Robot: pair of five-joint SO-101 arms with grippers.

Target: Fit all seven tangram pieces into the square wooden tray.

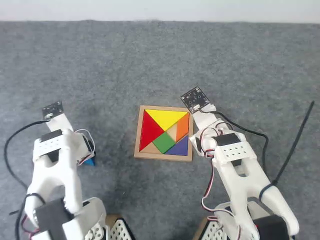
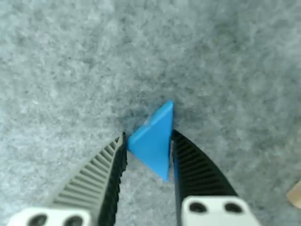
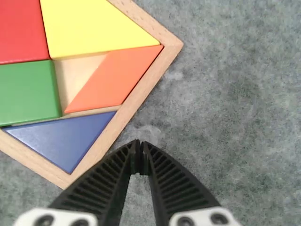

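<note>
Grey felt mat (image 1: pixel 100 65) runs up to a pale wall (image 1: pixel 160 9) at the far edge.

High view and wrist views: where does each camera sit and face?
High view: fixed overhead, looking down; left arm, right arm, tray.
Left wrist view: on the left arm, looking down its left gripper clamping the blue triangle.
Right wrist view: on the right arm, looking past the shut right gripper at a tray corner.
Shared: tray, in high and right wrist views.
</note>
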